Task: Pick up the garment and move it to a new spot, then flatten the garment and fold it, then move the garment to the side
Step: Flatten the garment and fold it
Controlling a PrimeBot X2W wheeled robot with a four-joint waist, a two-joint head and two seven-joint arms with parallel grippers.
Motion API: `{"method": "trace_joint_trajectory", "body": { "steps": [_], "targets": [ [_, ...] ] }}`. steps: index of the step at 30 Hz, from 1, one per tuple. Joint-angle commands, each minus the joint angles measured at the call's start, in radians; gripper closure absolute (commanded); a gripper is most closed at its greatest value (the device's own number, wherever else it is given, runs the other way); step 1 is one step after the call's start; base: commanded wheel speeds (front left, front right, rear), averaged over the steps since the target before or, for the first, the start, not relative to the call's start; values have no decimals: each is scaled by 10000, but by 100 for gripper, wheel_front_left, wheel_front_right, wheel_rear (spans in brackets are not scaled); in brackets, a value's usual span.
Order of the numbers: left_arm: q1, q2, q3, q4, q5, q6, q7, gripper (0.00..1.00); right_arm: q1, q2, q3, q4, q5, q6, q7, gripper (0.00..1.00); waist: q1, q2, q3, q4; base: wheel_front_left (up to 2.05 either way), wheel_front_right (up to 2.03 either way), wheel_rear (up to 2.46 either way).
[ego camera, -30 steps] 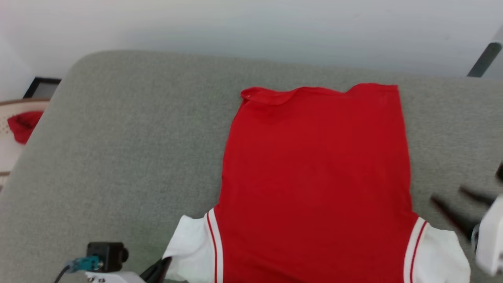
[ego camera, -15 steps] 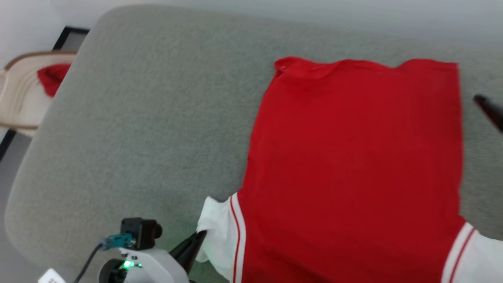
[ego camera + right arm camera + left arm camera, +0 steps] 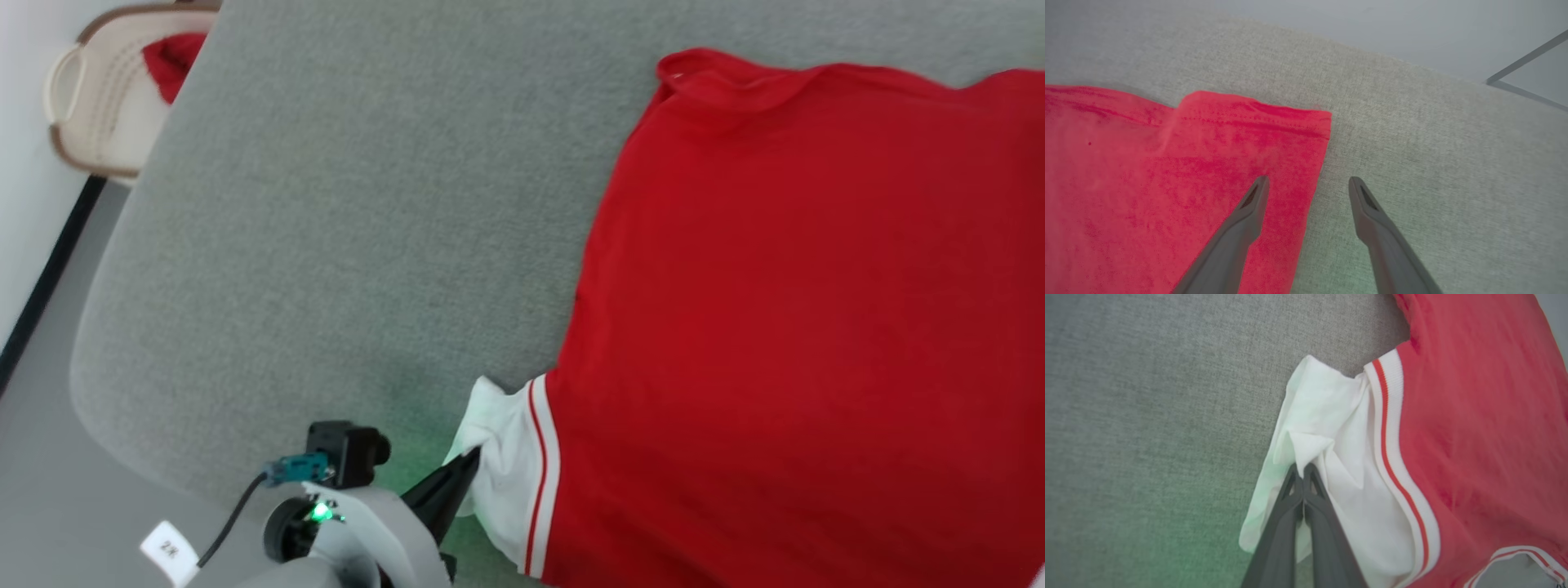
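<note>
left arm (image 3: pixel 359 539) low at the near left, pale wrist showing a green light (image 3: pixel 320 512). its dark fingers (image 3: pixel 1286 526) angle up and to the right, left jaws pressed tight, tip to tip. over on the right, right jaws spread wide, long fingers (image 3: pixel 1241 228) straight and well apart, pointing ahead.

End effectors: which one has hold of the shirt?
The left end effector, pinched shut on the white sleeve of the garment. The right end effector stands open astride its red edge, holding nothing.

Seemingly a home: grey upholstered seat (image 3: pixel 326 204), beige laundry basket (image 3: pixel 96 114) beside a white wall (image 3: pixel 20 229).
</note>
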Motion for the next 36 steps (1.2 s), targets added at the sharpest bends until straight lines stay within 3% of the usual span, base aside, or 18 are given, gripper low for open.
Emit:
{"method": "trace_joint_trajectory", "body": {
  "steps": [1,7,8,9,10,16,23,36],
  "targets": [
    [-182,-200,-16,137,77,-142,9,100,-257,37,-182,422,-248,-5,-104,0,0,0,519,506,0,0,0],
    [-323,-549,-53,532,125,-398,20,100,-606,286,-788,1728,-989,-5,-82,0,0,0,777,734,0,0,0],
    [-321,-577,-62,591,119,-427,16,100,-627,368,-875,1939,-1069,-5,-1,7,0,0,787,751,0,0,0],
    [-321,-577,-62,591,119,-427,16,100,-627,368,-875,1939,-1069,-5,-1,7,0,0,787,751,0,0,0],
    [-314,-612,-61,662,100,-447,17,100,-622,460,-934,2122,-1172,-3,104,100,0,0,790,764,0,0,0],
    [-213,-659,1,957,-40,-543,-1,100,-677,639,-1218,2637,-1527,0,413,100,0,0,668,694,0,0,0],
    [-29,-520,79,1158,-150,-614,-55,100,-859,854,-1106,2417,-1483,0,211,100,0,0,188,287,0,0,0],
    [522,174,318,1033,-388,-364,-139,100,753,581,1133,143,1134,0,120,100,0,0,-1270,-1087,0,0,0]
  ]
}}
